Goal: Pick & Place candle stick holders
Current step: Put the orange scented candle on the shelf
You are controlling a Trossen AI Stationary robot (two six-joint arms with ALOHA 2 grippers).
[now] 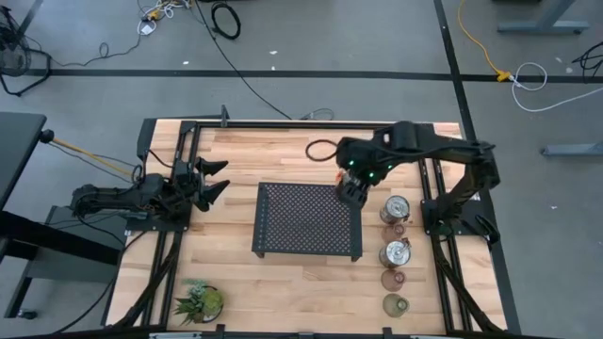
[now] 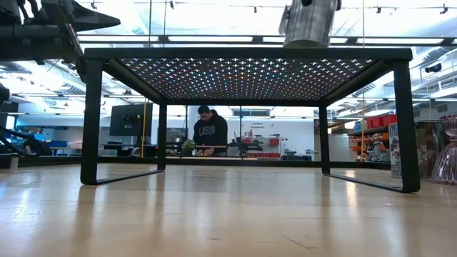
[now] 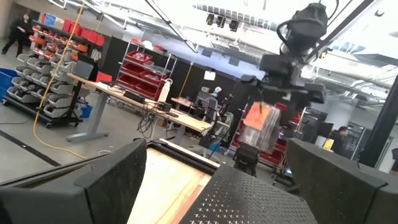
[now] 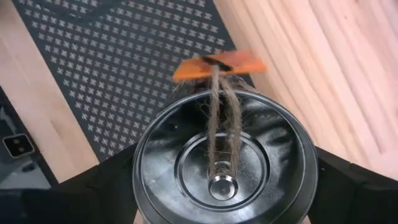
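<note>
right gripper clamped on shiny silver round candle holder with orange tag, lifted above right edge of black perforated mesh tray, left gripper spread wide, empty, at table's left

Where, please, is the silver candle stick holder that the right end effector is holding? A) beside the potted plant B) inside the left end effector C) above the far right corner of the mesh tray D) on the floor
C: the right end effector grips the silver candle stick holder above the mesh tray's far right corner.
</note>
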